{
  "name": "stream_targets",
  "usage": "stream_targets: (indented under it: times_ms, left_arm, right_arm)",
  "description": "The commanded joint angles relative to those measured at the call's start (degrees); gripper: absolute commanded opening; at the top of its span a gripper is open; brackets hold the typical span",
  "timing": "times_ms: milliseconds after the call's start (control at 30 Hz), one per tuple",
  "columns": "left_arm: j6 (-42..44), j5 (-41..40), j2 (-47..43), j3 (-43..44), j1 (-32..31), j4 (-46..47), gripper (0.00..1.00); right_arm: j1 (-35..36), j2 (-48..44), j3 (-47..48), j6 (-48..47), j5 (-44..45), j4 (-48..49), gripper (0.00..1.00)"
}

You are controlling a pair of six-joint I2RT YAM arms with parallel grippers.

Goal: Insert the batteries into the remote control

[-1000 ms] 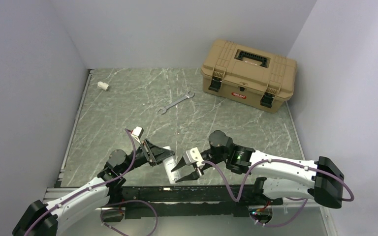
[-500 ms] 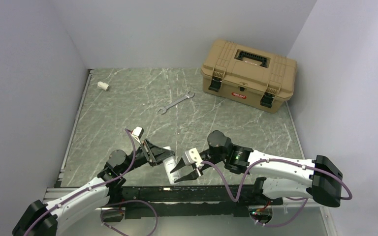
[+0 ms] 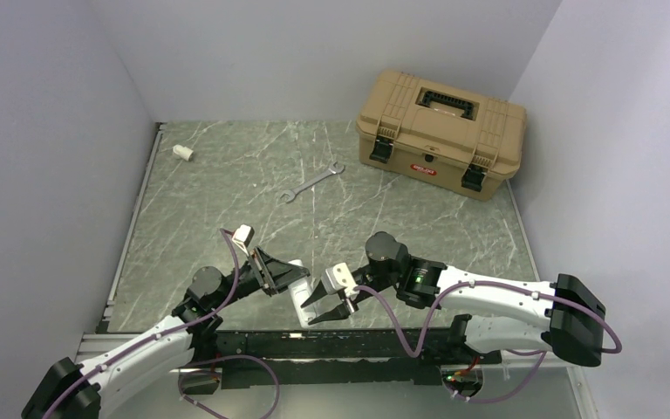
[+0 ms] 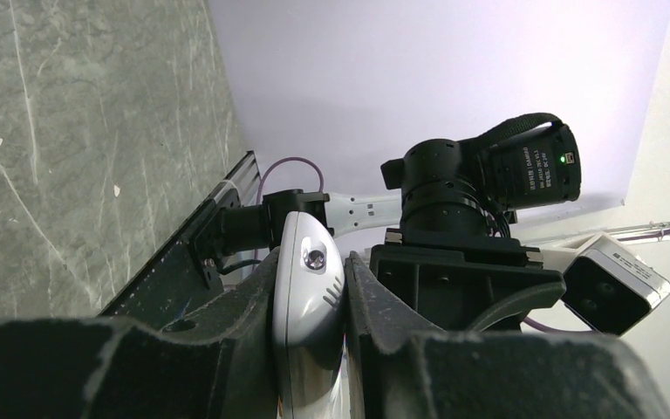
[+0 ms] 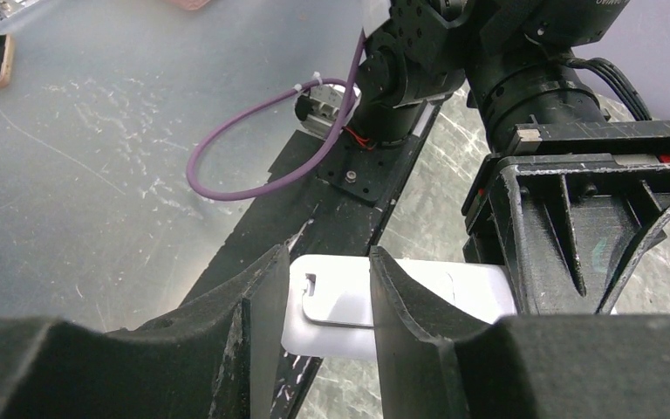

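My left gripper point(image 3: 297, 272) is shut on the remote control point(image 3: 300, 301), a slim white bar held off the table near the front edge. In the left wrist view the remote control point(image 4: 307, 305) is clamped edge-on between both fingers, its rounded tip sticking out. My right gripper point(image 3: 324, 311) is right beside it, jaws apart. In the right wrist view the remote control point(image 5: 336, 305) lies crosswise just beyond those fingers, a flat cover panel showing in the gap of the right gripper point(image 5: 327, 284). I cannot tell whether the fingertips touch it. The batteries are out of view.
A tan toolbox point(image 3: 440, 131) stands at the back right. A metal wrench point(image 3: 311, 182) lies mid-table and a short white tube stub point(image 3: 182, 152) at the back left. A black rail point(image 3: 340, 345) runs along the near edge, below both grippers.
The right arm has crept a little to the left, toward the remote control. The left arm and the remote control have stayed where they were.
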Motion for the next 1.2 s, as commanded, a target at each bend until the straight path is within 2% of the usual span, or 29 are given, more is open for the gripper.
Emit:
stream_targets:
  times_ms: [0,533,1167]
  left_arm:
    - [-0.79,0.11,0.04,1.93,-0.31,3.93,0.00]
    - [-1.63,0.30,-0.03,1.99,-0.55,4.64,0.00]
    - [-2.46,0.51,0.33,1.99,-0.82,6.55,0.00]
  right_arm:
    - [0.32,-0.13,0.05,-1.52,-0.48,2.38,0.42]
    - [0.53,0.32,-0.02,-4.56,1.41,-0.35,0.42]
    - [0.40,1.65,-0.33,-5.92,3.28,-0.59,0.37]
